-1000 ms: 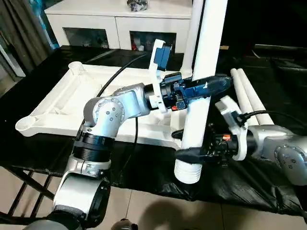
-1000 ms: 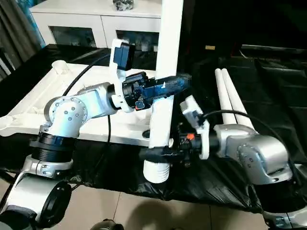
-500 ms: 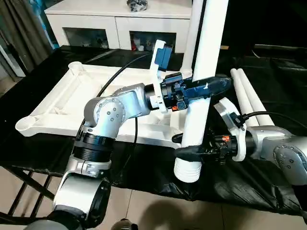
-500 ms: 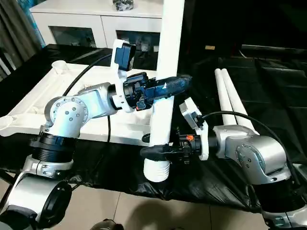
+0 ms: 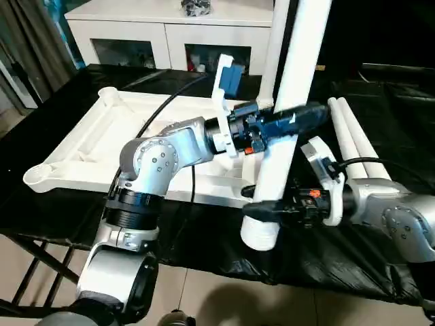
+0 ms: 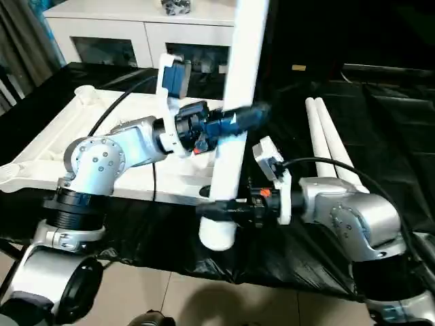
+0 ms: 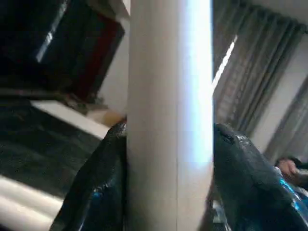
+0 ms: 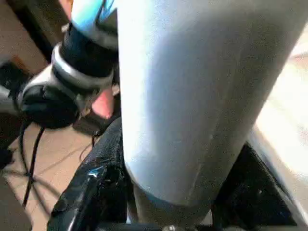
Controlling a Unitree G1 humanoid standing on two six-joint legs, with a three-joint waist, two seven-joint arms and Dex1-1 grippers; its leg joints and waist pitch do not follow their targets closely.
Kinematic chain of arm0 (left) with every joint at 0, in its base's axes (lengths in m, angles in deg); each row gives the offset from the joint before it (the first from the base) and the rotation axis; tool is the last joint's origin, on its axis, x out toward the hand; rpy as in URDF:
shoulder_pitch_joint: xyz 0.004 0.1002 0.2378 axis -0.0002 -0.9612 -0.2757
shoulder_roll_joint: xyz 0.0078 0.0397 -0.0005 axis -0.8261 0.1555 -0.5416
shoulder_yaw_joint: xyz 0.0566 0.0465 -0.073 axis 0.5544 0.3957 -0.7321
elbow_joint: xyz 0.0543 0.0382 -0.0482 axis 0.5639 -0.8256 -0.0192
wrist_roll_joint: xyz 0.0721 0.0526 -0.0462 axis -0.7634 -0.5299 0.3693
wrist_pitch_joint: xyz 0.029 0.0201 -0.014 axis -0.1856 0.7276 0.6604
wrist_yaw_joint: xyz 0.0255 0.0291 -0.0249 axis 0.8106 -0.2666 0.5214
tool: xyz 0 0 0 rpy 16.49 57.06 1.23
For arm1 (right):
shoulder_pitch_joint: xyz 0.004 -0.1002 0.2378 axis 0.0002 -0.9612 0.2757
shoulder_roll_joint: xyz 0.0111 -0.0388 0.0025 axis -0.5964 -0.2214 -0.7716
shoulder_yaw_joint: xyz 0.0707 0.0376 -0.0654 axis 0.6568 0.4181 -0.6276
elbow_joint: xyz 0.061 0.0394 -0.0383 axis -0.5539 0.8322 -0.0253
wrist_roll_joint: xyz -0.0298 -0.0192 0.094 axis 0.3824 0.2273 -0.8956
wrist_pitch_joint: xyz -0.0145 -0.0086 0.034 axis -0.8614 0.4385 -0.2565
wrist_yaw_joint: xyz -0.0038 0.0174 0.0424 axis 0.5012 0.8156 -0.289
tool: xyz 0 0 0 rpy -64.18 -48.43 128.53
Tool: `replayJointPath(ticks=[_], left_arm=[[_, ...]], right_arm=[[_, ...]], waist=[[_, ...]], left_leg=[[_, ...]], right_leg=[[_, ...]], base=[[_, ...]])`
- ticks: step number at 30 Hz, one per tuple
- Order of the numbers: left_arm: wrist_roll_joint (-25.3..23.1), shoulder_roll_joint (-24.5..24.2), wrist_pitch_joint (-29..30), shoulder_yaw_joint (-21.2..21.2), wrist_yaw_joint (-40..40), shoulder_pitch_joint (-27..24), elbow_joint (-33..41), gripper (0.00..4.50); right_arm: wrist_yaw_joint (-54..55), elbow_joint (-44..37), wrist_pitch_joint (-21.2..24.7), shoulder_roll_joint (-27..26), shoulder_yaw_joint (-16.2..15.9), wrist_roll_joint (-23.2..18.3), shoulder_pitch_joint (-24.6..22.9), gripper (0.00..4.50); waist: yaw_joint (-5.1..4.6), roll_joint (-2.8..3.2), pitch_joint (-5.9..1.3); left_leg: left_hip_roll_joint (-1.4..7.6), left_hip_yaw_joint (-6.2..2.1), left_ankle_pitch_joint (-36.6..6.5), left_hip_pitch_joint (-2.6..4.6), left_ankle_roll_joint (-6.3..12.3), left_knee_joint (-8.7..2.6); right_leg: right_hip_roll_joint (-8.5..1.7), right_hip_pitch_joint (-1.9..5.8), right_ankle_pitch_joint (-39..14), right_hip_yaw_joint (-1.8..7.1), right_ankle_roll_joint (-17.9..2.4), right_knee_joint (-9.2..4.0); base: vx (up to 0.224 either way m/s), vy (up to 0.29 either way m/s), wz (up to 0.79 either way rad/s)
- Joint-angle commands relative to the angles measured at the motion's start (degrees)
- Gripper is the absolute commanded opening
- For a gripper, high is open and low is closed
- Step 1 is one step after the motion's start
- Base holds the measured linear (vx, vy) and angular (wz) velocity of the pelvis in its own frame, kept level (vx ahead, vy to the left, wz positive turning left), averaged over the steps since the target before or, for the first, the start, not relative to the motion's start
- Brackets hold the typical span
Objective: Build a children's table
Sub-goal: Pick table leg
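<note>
The children's table top [image 5: 81, 146] lies upside down on the black-covered bench, its corner sockets [image 5: 37, 176] facing up. One white leg [image 5: 306, 54] stands nearly upright at the top's near right corner, leaning slightly, with its ribbed lower end [image 5: 259, 235] hanging over the bench. My left gripper [image 5: 296, 121] is shut on the leg's middle; both black fingers [image 7: 108, 173] press its sides. My right gripper [image 5: 264, 208] is shut on the leg just above the ribbed end, its fingers [image 8: 103, 178] hugging the tube.
Two spare white legs [image 5: 353, 132] lie side by side on the black cloth at the right. Another white tube [image 5: 274, 47] rises behind the held leg. A white cabinet with glass doors [image 5: 170, 30] stands at the back. Tiled floor lies below the bench's front edge.
The right gripper has closed around the leg's lower part and shifted a little left. The leg now leans more, its lower end nearer the table top and slightly higher.
</note>
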Motion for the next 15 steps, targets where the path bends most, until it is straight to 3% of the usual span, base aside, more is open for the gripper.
replayJointPath(ticks=[1, 4, 6, 8, 11, 14, 15], left_arm=[[-0.45, 1.63, -4.57, -3.19, 4.12, 1.83, -0.40, 2.92], [-0.38, 3.85, -9.41, -7.53, 10.48, 3.44, -2.35, 2.92], [1.67, 3.76, -11.66, -11.10, 11.56, 4.58, -4.04, 2.92], [0.13, 1.94, -12.91, -11.17, 10.85, 4.34, -4.29, 2.92], [-5.94, -3.21, -13.56, -5.92, 5.13, 1.70, -2.95, 2.92], [-15.85, -10.81, -17.14, 4.15, -3.43, -2.56, -1.90, 2.92], [-16.41, -11.20, -17.56, 4.73, -3.87, -2.77, -1.97, 2.92]], right_arm=[[2.53, 0.38, -1.31, -1.20, 2.34, -0.76, 0.09, 1.89], [6.48, 0.73, -3.63, -3.57, 3.68, 0.54, -0.55, 1.89], [12.73, 1.58, -7.72, -6.47, 4.86, 4.06, -1.08, 1.89], [17.72, 2.73, -10.14, -8.29, 5.81, 6.69, -1.10, 1.89], [25.06, 4.98, -13.32, -10.46, 7.23, 10.71, -0.80, 1.89], [30.44, 5.43, -14.11, -12.19, 8.90, 12.66, -1.38, 1.89], [30.60, 5.39, -14.15, -12.18, 8.85, 12.81, -1.45, 1.89]], waist=[[-0.01, -1.25, -4.61], [0.03, -1.38, -4.58], [-0.02, -1.60, -4.49], [-0.43, -1.63, -4.48], [-1.05, -1.29, -4.49], [-1.51, -0.81, -4.57], [-1.65, -0.87, -4.51]], left_leg=[[2.27, -0.78, -8.89, 1.06, 2.34, -3.71], [2.18, -0.76, -8.93, 1.09, 2.45, -3.71], [1.96, -0.65, -9.02, 1.07, 2.21, -3.72], [1.96, -0.77, -9.23, 1.17, 1.43, -3.95], [1.96, -0.79, -9.72, 1.42, 0.76, -4.23], [2.30, -0.97, -9.29, 1.54, 0.49, -4.61], [2.22, -0.85, -9.22, 1.54, 0.30, -4.63]], right_leg=[[-4.16, 3.29, -17.08, 2.08, -10.33, -4.46], [-4.10, 3.17, -17.30, 2.00, -9.97, -4.46], [-4.21, 3.04, -18.90, 1.97, -9.18, -4.71], [-4.10, 2.85, -19.95, 1.89, -8.38, -4.74], [-3.93, 2.66, -20.07, 1.97, -7.73, -4.56], [-3.98, 2.44, -19.28, 2.32, -6.66, -4.31], [-3.91, 2.50, -18.57, 2.35, -6.81, -4.24]], base=[[0.000, 0.000, 0.00], [0.000, 0.000, 0.00], [0.000, 0.000, 0.00], [0.000, 0.000, 0.00], [0.000, 0.000, 0.00], [0.000, 0.000, 0.00], [0.000, 0.000, 0.00]])
